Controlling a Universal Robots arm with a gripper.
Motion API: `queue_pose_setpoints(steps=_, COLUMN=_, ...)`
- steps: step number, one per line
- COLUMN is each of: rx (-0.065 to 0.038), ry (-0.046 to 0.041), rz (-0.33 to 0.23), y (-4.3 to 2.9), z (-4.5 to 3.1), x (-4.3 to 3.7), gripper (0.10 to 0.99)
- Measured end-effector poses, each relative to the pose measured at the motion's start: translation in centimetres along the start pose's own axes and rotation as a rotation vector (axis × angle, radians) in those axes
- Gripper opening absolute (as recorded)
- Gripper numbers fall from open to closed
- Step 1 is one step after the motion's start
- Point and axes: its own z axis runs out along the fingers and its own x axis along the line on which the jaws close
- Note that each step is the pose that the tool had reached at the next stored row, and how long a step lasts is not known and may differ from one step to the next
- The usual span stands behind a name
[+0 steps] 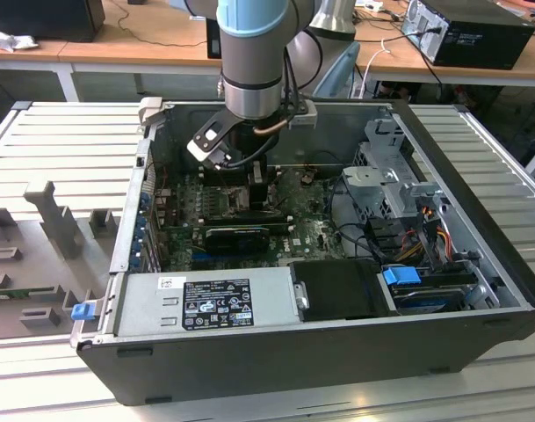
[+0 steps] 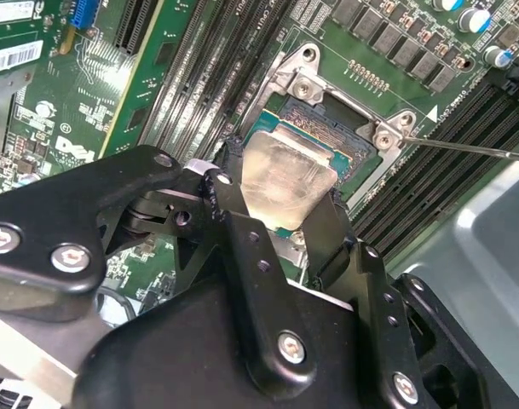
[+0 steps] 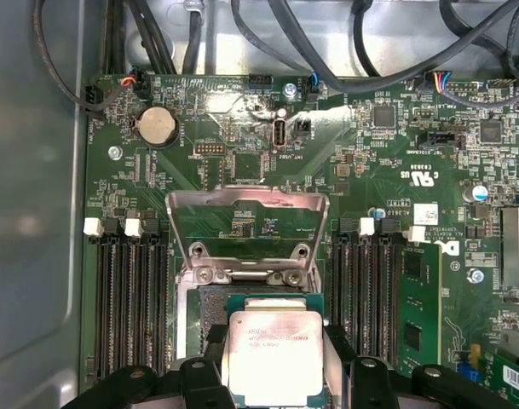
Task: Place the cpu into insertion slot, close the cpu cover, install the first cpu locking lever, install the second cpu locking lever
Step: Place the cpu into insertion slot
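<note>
Two opposite edges of the cpu (image 3: 276, 362) are pinched by the gripper (image 3: 276, 345), its black jaws pressed onto the chip with the metal face up. The chip sits over the insertion slot (image 3: 206, 308), covering the part farthest from the hinge. A strip of dark socket shows bare between the chip's edge and the hinge screws. Whether the chip touches the socket I cannot tell. In the second wrist view the cpu (image 2: 286, 179) looks slightly tilted against the slot (image 2: 331, 115), with the gripper (image 2: 280, 209) clamped around it.

The cpu cover (image 3: 242, 199) stands raised on the slot's hinge side, and the board shows through its window, so the room straight above the slot is open. Long black memory slots (image 3: 127, 307) run along both sides of the slot, close to its rim, which leaves narrow margins beside the jaws. A thin metal rod (image 2: 472, 146) sticks out from one corner of the slot, across the memory slots. Beyond the cover, farther from the slot, lie a coin battery (image 3: 155, 126) and loose black cables (image 3: 327, 34).

In the exterior view the arm (image 1: 254, 53) comes straight down into the computer case (image 1: 337, 352) with its wrist vertical. The gripper (image 1: 249, 180) is above the slot, well apart from the case walls.
</note>
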Motion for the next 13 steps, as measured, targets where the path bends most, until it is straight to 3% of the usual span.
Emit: queue_pose_setpoints(steps=13, rx=0.0, ry=-0.0011, rz=0.02, y=-0.3, z=0.85, x=0.9, gripper=0.525)
